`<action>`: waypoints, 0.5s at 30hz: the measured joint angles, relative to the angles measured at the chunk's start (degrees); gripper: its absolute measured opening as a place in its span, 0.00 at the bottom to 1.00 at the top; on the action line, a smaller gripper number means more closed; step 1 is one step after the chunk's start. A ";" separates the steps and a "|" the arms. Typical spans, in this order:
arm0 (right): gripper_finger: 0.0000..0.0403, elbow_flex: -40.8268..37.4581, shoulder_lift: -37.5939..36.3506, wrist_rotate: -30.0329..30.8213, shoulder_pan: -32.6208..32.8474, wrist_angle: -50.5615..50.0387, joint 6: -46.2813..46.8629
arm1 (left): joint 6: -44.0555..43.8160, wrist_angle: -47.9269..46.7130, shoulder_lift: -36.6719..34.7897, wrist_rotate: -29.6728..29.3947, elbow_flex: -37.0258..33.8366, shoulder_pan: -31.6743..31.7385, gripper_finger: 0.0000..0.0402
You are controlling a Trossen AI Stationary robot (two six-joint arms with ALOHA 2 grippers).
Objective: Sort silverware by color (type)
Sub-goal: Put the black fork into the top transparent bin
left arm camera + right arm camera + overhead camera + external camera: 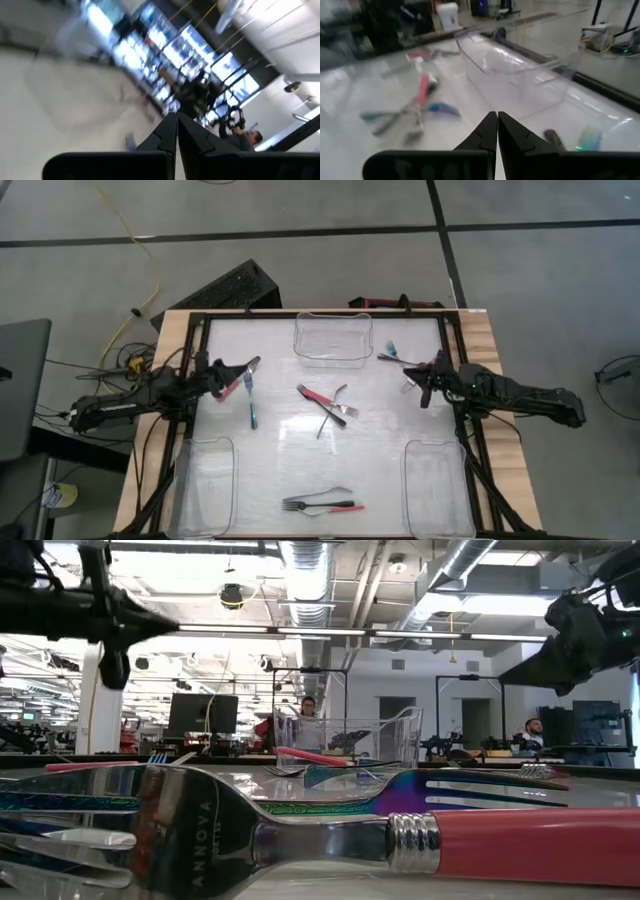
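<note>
text: "ANNOVA" | on: neck of red-handled fork (300, 840) | view: low | other text: none

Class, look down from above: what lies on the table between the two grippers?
In the high view, between the left gripper and the right gripper, a crossed pile of cutlery lies mid-table; bare tabletop flanks it.

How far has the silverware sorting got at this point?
Nothing looks sorted: the three clear rectangular plastic bins hold no utensils. Nothing is in hand; the left end effector and right end effector are both shut and holding nothing. Everything is left: the crossed pile of forks mid-table, the group at the near edge, the blue-handled utensil near the left arm, and pieces by the right arm.
</note>
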 joint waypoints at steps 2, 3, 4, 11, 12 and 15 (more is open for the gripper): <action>0.10 -0.02 -0.04 0.25 -0.13 5.85 0.42 | 4.63 4.47 1.37 -1.45 0.14 0.02 0.00; 0.10 -0.02 -0.04 0.30 -0.39 9.20 0.42 | 7.10 5.62 2.42 -1.70 0.75 0.05 0.00; 0.10 -0.02 0.15 0.33 -0.58 12.54 0.40 | 9.51 5.97 3.60 -1.71 1.47 0.05 0.00; 0.10 0.33 7.48 1.60 -2.89 28.66 2.00 | 24.54 5.26 18.27 -2.30 6.78 1.36 0.00; 0.10 0.94 9.38 1.10 -2.84 28.82 2.29 | 25.47 5.21 20.67 -2.32 7.51 2.11 0.00; 0.10 4.75 16.31 0.02 -1.92 28.41 2.13 | 27.22 5.27 28.03 0.48 9.98 4.38 0.00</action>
